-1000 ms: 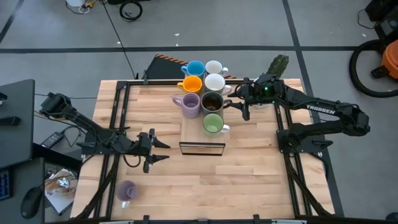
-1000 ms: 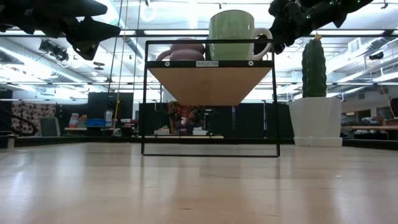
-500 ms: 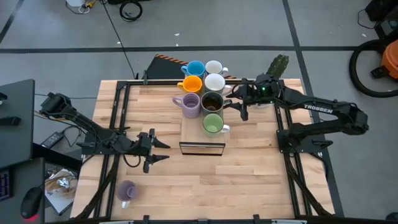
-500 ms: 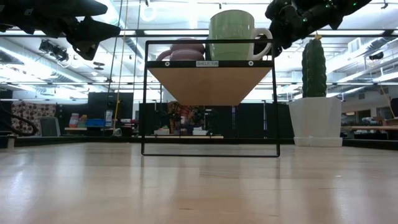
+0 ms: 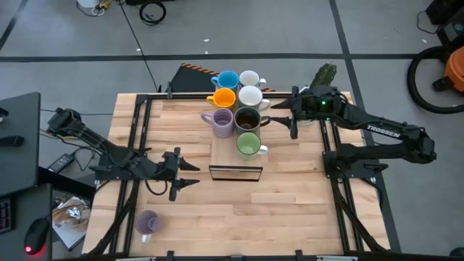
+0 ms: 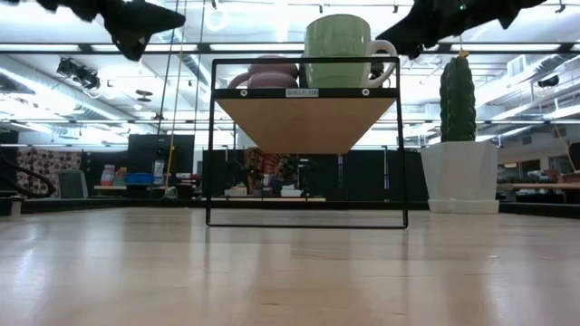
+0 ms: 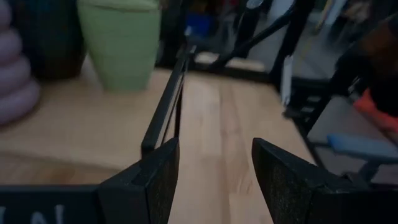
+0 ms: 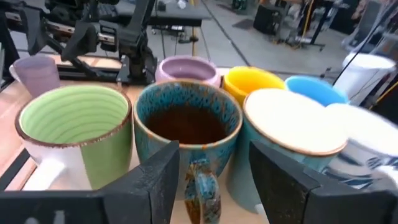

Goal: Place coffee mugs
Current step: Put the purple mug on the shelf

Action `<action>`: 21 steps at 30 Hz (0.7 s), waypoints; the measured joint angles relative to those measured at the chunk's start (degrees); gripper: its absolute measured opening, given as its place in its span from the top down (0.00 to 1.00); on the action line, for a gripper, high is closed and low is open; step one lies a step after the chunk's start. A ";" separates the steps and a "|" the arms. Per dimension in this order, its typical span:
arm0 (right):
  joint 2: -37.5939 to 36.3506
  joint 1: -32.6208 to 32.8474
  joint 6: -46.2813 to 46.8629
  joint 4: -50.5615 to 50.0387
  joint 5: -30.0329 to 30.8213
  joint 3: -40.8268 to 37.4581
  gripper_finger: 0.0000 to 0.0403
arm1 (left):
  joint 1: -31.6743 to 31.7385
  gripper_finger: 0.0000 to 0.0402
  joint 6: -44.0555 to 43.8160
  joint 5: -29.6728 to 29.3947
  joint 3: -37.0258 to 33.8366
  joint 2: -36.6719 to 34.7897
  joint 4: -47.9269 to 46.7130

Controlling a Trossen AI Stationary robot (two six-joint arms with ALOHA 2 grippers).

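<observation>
Seven mugs stand upright on the raised wooden shelf (image 5: 226,155): light blue (image 5: 228,79), two white (image 5: 249,78) (image 5: 250,96), orange (image 5: 223,98), lavender (image 5: 222,122), dark brown (image 5: 247,119) and green (image 5: 248,144). A second lavender mug (image 5: 148,222) stands on the table near the front left. My right gripper (image 5: 288,120) is open and empty, just right of the dark brown mug; that mug's handle (image 8: 200,186) shows between its fingers. My left gripper (image 5: 190,175) is open and empty, left of the shelf, facing the green mug (image 7: 121,43).
A white pot with a green cactus (image 5: 324,75) stands at the far right, behind my right arm. The shelf's black wire frame (image 6: 306,63) stands above the table. Bare wooden table (image 5: 239,210) lies in front of the shelf.
My right gripper has drawn back from the dark brown mug toward the table's right edge and has risen, staying open. My left gripper has risen, still open. The mugs have stayed where they were.
</observation>
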 joint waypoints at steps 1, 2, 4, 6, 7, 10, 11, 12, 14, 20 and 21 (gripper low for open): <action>-0.59 0.00 -0.11 0.09 0.18 0.00 0.50 | 0.00 0.48 -1.95 -0.16 2.37 0.16 -5.15; -1.11 0.02 -0.20 0.11 0.20 0.00 0.49 | 0.00 0.48 -3.86 -0.23 4.73 0.65 -9.85; -2.18 0.00 -0.17 -0.22 0.34 0.00 0.49 | -0.37 0.48 -7.95 -0.19 9.07 1.70 -18.33; -3.52 0.22 0.38 -1.16 0.33 0.00 0.48 | -1.43 0.48 -12.44 -0.26 12.76 2.80 -25.30; -4.28 0.62 0.44 -2.23 0.19 0.00 0.48 | -2.04 0.48 -15.14 -0.20 14.39 3.51 -28.55; -6.19 3.02 0.57 -3.94 -0.54 -0.67 0.48 | -4.29 0.48 -22.94 -0.09 17.19 6.12 -35.34; -6.82 4.02 0.57 -3.37 -0.55 -1.55 0.48 | -5.11 0.48 -25.32 -0.13 17.70 6.88 -36.67; -7.38 5.07 0.57 -2.63 -0.32 -2.50 0.48 | -5.88 0.48 -27.62 -0.13 18.18 7.72 -37.39; -8.23 6.90 0.54 -1.83 1.57 -4.13 0.48 | -7.28 0.48 -31.71 0.09 18.74 9.29 -38.54; -9.37 12.24 0.46 4.05 2.22 -8.17 0.48 | -9.44 0.48 -41.16 2.54 19.04 11.95 -39.22; -9.36 13.30 0.36 5.31 1.72 -8.68 0.48 | -9.62 0.48 -42.06 2.72 19.29 12.37 -39.50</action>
